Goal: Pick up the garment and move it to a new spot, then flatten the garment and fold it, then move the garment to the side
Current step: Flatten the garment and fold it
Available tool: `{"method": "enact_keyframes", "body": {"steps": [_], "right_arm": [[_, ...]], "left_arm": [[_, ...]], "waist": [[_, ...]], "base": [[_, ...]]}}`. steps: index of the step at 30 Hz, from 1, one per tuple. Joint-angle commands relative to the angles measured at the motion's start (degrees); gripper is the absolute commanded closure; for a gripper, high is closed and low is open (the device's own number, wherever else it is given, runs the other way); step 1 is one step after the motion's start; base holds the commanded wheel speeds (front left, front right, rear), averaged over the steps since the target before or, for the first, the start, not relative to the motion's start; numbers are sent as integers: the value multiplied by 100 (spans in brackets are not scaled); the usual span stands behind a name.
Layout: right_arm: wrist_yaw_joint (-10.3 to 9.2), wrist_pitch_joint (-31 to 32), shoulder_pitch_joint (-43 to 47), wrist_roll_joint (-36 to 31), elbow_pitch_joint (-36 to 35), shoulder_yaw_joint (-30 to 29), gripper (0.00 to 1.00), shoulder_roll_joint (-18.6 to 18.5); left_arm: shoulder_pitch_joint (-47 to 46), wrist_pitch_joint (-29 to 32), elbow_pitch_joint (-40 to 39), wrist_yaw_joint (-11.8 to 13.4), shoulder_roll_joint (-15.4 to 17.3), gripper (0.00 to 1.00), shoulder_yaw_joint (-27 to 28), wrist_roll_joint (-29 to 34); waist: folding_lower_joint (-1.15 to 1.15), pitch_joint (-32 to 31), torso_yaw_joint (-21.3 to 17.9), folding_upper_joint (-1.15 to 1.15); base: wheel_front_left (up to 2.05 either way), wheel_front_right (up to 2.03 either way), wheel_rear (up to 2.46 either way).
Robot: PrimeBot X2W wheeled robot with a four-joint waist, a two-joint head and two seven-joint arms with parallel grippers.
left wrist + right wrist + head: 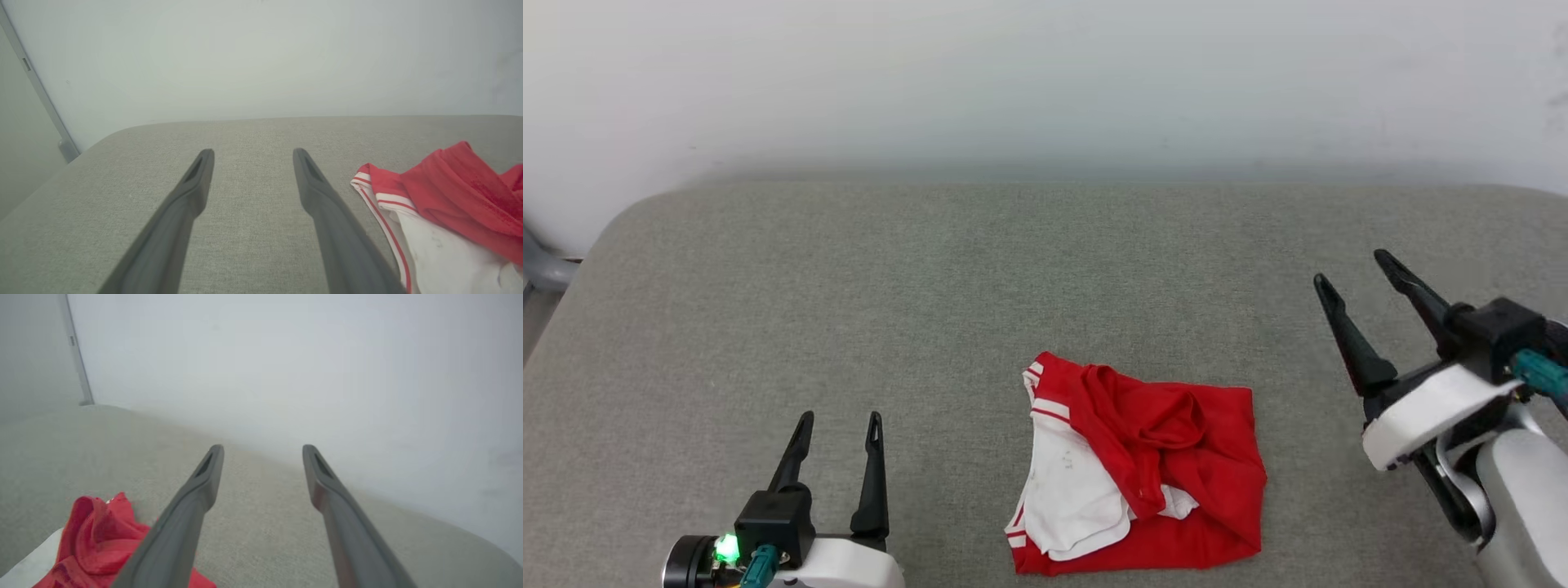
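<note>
Jaws are standing wide apart and empty on both arms as I am sizing up the first pick from my remote desk. The shirt [1143, 465] is lying in a rumpled heap at the lower centre of the head view, resting on the grey cushion [931, 286], with red cloth bunching over a white sleeve [1070, 482]. It is sitting between the two arms. The left gripper [840, 418] is pointing up the frame at lower left, well apart from the white side. The right gripper [1352, 269] is angling up and leftward at the right edge, its tips reaching past the heap. The heap is looking nearly square, a touch wider across the frame than up it, so I am judging there is no clear long axis to follow. The right wrist is appearing slightly nearer to the red edge, so I am favouring that arm, which will need swinging down and left. The left wrist view is showing the striped trim [388, 200] on the sleeve near its right edge, while the hazier right wrist view is giving me a red fold [98, 535] at lower left.
</note>
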Motion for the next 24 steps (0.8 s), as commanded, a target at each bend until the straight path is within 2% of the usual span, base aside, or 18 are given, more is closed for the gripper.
{"method": "enact_keyframes", "body": {"steps": [1, 7, 11, 17, 24], "right_arm": [[-5, -84, 184, -179, -74, -171, 0, 109], [-5, -326, 1059, -945, -655, -1210, 0, 719], [-5, -364, 1607, -1255, -1107, -1642, 0, 1106], [-5, -379, 2363, -1431, -1631, -1936, 0, 1562], [-5, -381, 2961, -1407, -1923, -2102, 0, 1847]], "left_arm": [[45, -12, -25, -1, -4, 0, -6, 39], [163, -12, -90, 22, -4, 0, 10, 44], [240, -12, -109, -8, -3, 0, 9, 46], [346, -12, -162, -6, 0, 0, 18, 61], [488, -12, -208, -13, 7, 0, 23, 38]], "waist": [[0, -46, -47, 0], [0, -157, -136, 0], [0, -207, -151, 0], [0, -277, -128, 0], [0, -343, -65, 0]], "base": [[0, 0, 0], [0, 0, 0], [0, 0, 0], [0, 0, 0], [0, 0, 0]]}}
